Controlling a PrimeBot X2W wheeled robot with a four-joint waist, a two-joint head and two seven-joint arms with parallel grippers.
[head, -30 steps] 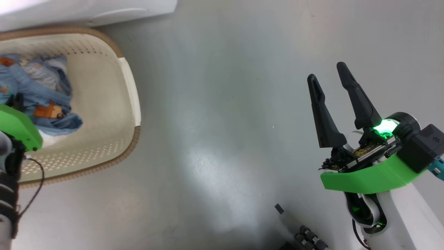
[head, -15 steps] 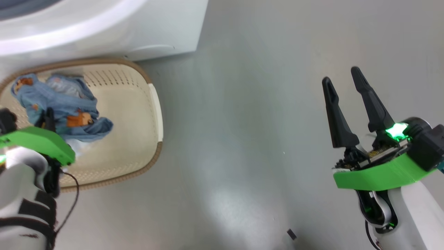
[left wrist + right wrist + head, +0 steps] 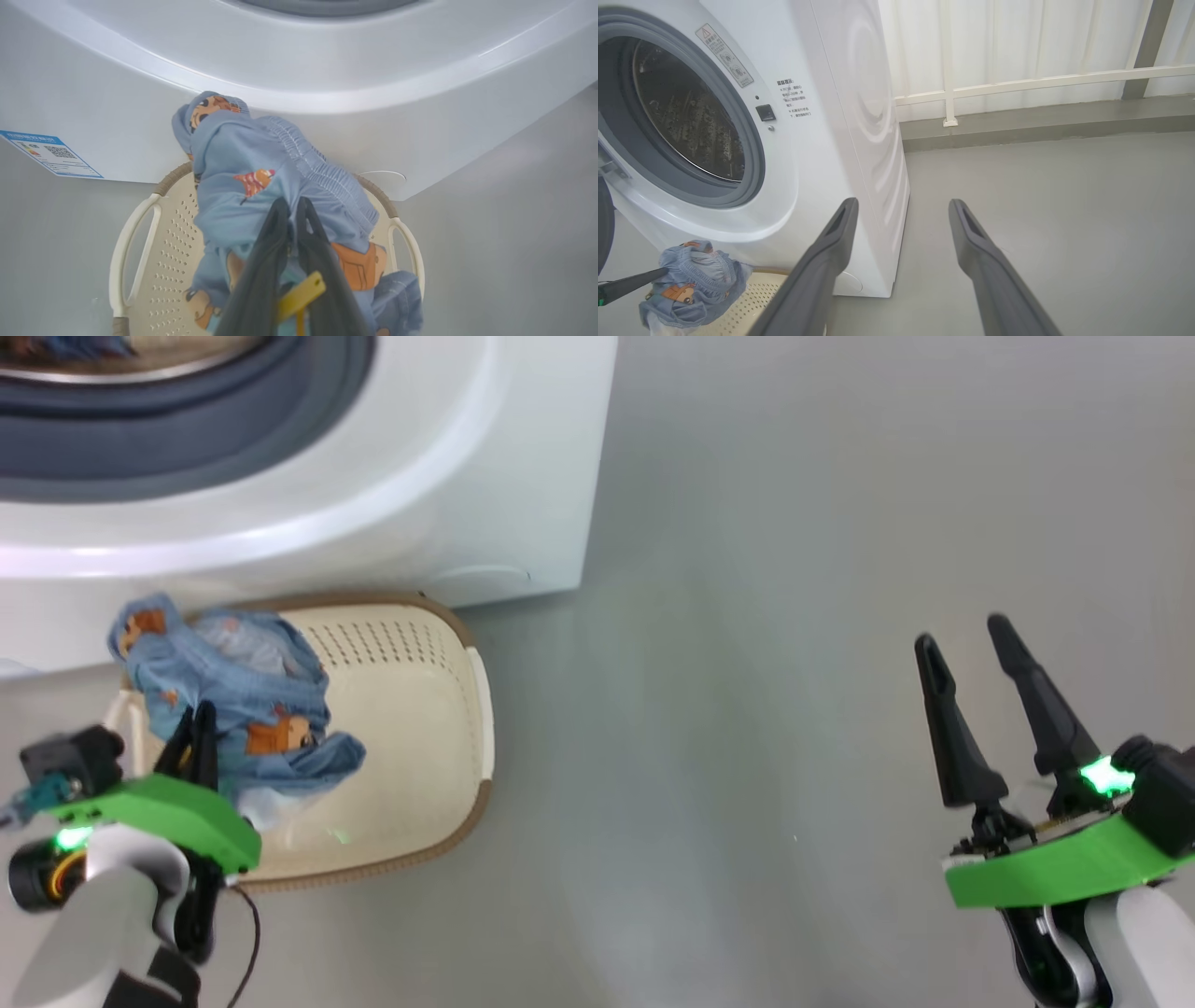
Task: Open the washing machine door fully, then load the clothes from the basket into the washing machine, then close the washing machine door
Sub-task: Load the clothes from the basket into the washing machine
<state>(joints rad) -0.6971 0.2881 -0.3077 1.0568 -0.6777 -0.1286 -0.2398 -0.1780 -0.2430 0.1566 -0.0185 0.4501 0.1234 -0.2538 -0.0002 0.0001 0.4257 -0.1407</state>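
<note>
My left gripper (image 3: 199, 739) is shut on the light blue garment (image 3: 252, 709) with orange prints. It holds the garment bunched above the cream basket (image 3: 411, 784), close to the white washing machine (image 3: 504, 476). The left wrist view shows the fingertips (image 3: 292, 207) pinching the cloth (image 3: 243, 186) over the basket (image 3: 140, 261). The drum (image 3: 686, 116) stands open inside its grey-blue seal (image 3: 187, 439). A sliver of the door's black rim (image 3: 603, 228) shows at the left edge. My right gripper (image 3: 962, 630) hangs open over bare floor, holding nothing. The cream garment is hidden.
Grey floor (image 3: 747, 709) stretches to the right of the machine. A white railing and pale wall (image 3: 1017, 84) stand behind. A blue label (image 3: 51, 154) sits on the machine's front. The basket stands right against the machine's base.
The head camera has tilted up, bringing the machine's opening into view. My left gripper has lifted the blue garment out of the basket's bottom toward the machine. The right gripper stays open.
</note>
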